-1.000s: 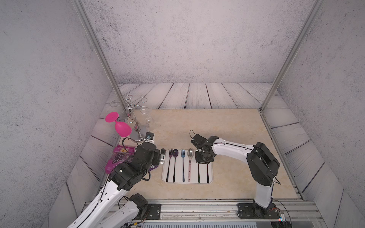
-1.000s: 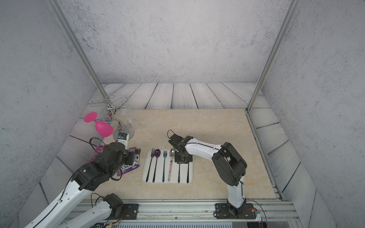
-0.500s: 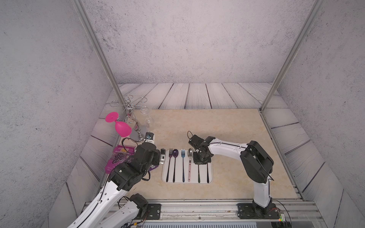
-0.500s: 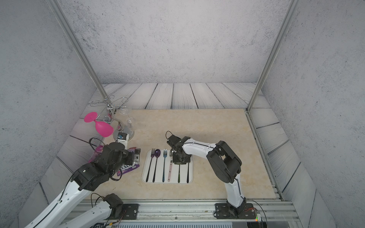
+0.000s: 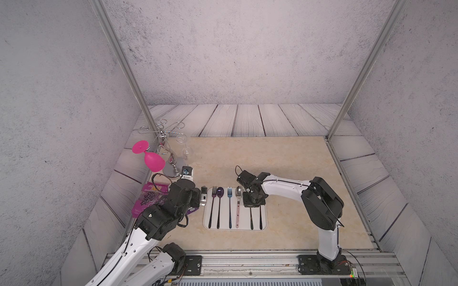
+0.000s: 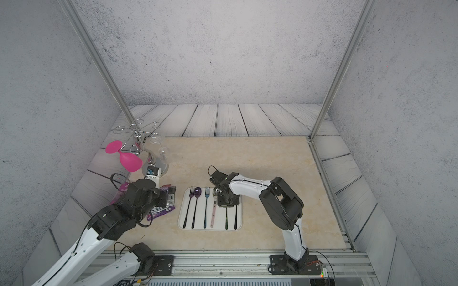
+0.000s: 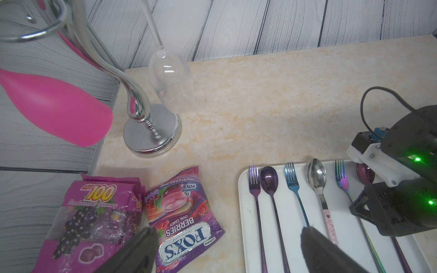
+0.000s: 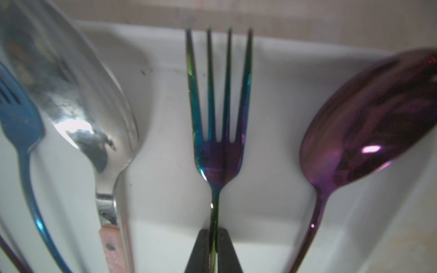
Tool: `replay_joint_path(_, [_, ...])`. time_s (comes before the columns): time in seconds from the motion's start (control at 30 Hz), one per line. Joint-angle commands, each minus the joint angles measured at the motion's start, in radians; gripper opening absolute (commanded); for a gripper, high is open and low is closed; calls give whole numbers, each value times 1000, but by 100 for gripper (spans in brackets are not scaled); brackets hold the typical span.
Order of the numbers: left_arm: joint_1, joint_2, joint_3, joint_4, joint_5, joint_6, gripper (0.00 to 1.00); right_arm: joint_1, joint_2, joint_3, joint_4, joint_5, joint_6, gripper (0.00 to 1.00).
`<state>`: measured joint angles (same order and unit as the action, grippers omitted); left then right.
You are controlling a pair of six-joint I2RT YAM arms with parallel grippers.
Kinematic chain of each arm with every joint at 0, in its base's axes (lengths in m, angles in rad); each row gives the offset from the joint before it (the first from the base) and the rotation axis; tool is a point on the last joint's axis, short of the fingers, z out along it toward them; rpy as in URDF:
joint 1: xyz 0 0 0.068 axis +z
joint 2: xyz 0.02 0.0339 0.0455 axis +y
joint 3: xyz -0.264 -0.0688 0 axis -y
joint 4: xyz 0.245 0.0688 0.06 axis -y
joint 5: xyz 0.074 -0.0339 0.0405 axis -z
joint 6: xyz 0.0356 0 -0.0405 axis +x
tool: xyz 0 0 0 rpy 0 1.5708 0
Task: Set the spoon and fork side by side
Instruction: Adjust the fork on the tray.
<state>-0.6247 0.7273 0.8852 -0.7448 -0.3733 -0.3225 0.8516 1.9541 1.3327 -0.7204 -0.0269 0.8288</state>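
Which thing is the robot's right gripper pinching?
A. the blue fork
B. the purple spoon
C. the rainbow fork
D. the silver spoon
C. In the right wrist view, the right gripper has its two black fingertips pressed on either side of the thin handle of the rainbow fork. The spoons lie untouched beside it.

The fork [image 8: 218, 151] lies between 2 spoons [image 8: 78, 106] in the tray [image 8: 165, 118].

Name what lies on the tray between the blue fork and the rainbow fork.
A silver spoon with a pink handle lies between the blue fork and the rainbow fork, apart from both; the left wrist view shows it plainly.
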Motion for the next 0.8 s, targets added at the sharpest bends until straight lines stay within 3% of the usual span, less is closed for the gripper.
replay_joint_path(0.0, [0,-2,-8,5,-9,-10,100,-9,-17,-42,-38,27,25,11])
replay_joint_path(0.53, [-1,8,-8,9,-6,-10,100,-19,-41,-84,-2,25,70,11])
replay_joint_path(0.77, [-1,12,-8,10,-18,-15,100,-19,-78,-60,-25,36,29,28])
